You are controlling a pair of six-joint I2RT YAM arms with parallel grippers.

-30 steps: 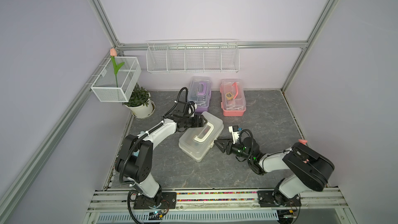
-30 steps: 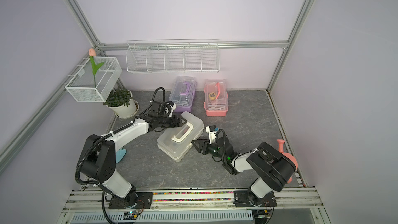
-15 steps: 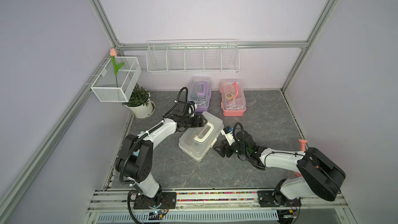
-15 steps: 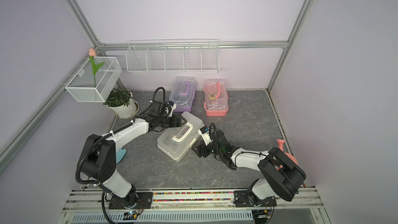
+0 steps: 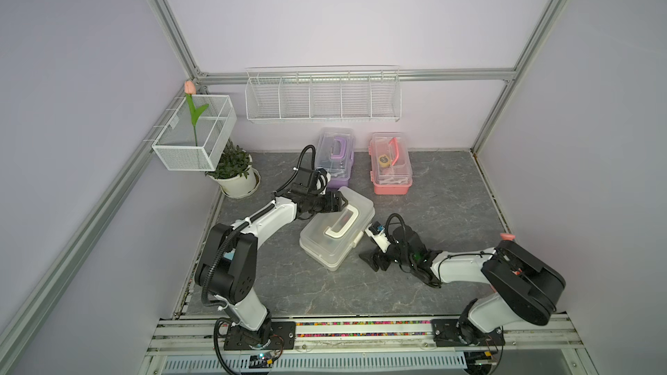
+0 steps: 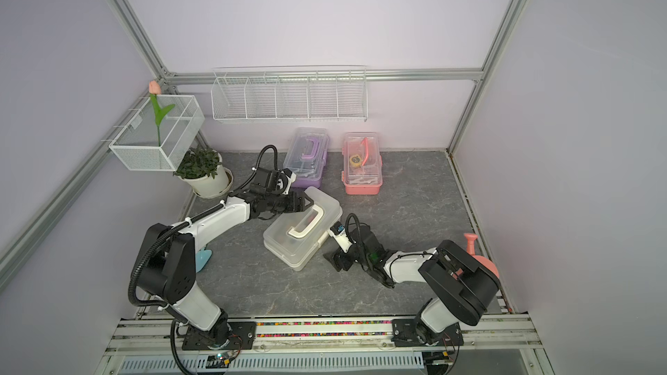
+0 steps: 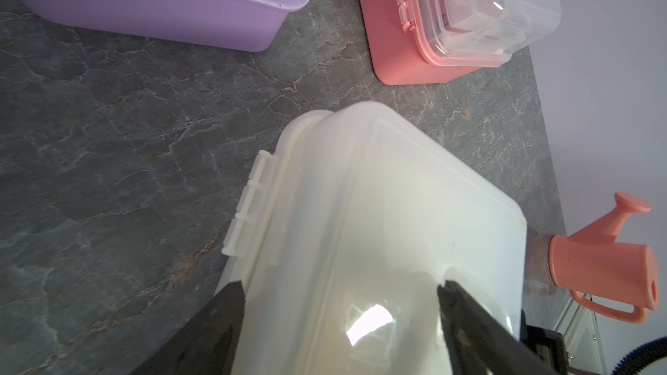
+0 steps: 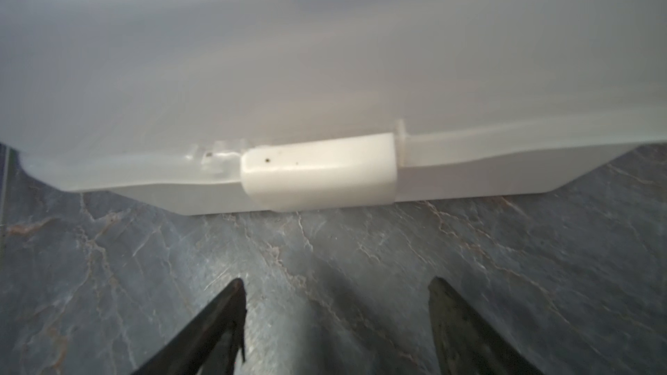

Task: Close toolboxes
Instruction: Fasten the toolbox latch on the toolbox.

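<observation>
In a top view, the white toolbox [image 5: 337,236] lies askew on the floor [image 5: 444,207]; the purple toolbox [image 5: 335,160] and pink toolbox [image 5: 390,169] stand by the back wall [image 5: 361,23]. Left wrist view: left gripper [image 7: 341,288], fingers spread over the white lid [image 7: 397,203]. Right wrist view: right gripper [image 8: 335,283], fingers spread, just short of the latch [image 8: 319,174].

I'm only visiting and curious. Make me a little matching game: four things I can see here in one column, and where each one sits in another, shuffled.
Things
1. white toolbox
2. pink toolbox
3. tulip
4. watering can

Places
A. standing in the small wire basket
B. half hidden behind the right arm
C. lying askew in the middle
D. beside the purple toolbox, yellow item inside

Pairs: 1-C, 2-D, 3-A, 4-B
</observation>
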